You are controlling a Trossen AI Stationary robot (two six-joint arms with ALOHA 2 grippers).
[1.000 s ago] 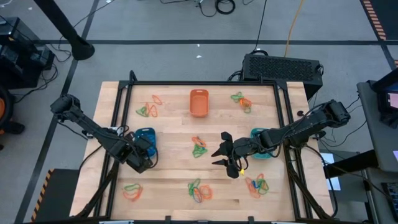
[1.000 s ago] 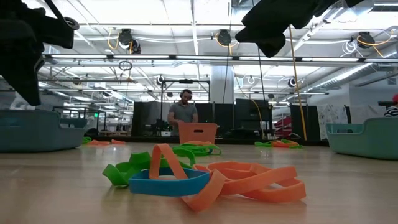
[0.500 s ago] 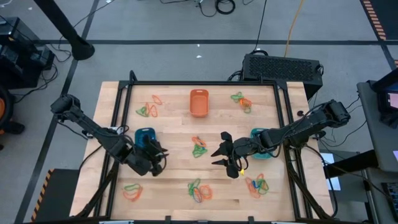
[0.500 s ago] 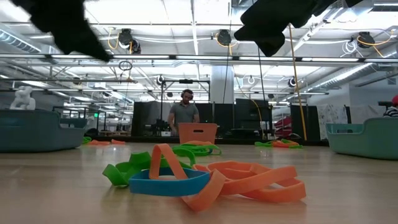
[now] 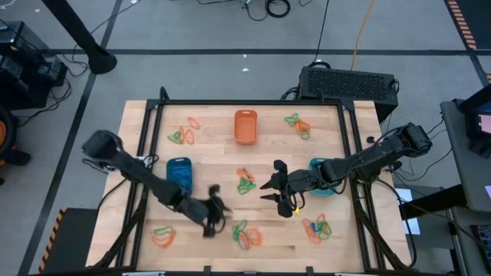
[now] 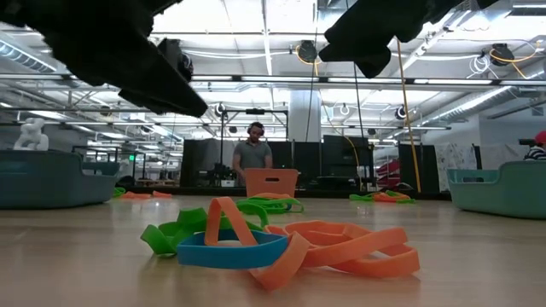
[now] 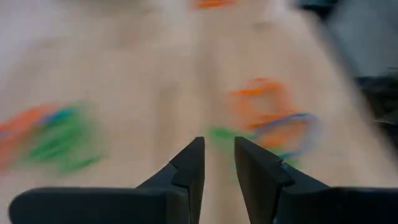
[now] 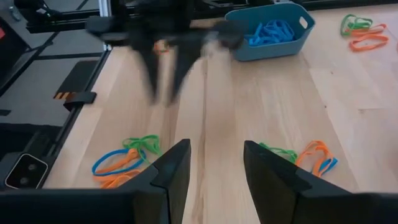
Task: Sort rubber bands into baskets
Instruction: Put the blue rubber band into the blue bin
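Across the wooden table (image 5: 207,165) the rubber bands lie in loose heaps of orange, green and blue: one heap near the front edge at the middle (image 5: 245,234), one at the front left (image 5: 163,235), one at the front right (image 5: 315,228), one at the table's middle (image 5: 245,181), and one near each far corner (image 5: 182,133) (image 5: 298,125). From the low view the nearest heap (image 6: 273,243) shows a blue loop lying flat with orange and green loops tangled around it.

Three baskets stand well apart from one another. At the far middle is the orange basket (image 5: 245,126). On the left is the blue basket (image 5: 179,172), which in the right wrist view (image 8: 273,31) holds blue bands. Partly hidden under the right arm on the right side is the teal basket (image 5: 319,176).

Just beside the front-middle heap, on its left, the left gripper (image 5: 213,218) hangs above bare wood; its own camera shows the dark fingers (image 7: 189,168) a narrow gap apart with nothing between them, and a heap of bands (image 7: 277,127) lying ahead of them.

Between the middle heap and the teal basket, the right gripper (image 5: 271,188) hovers over the table. Its fingers (image 8: 174,165) stand partly open and empty.
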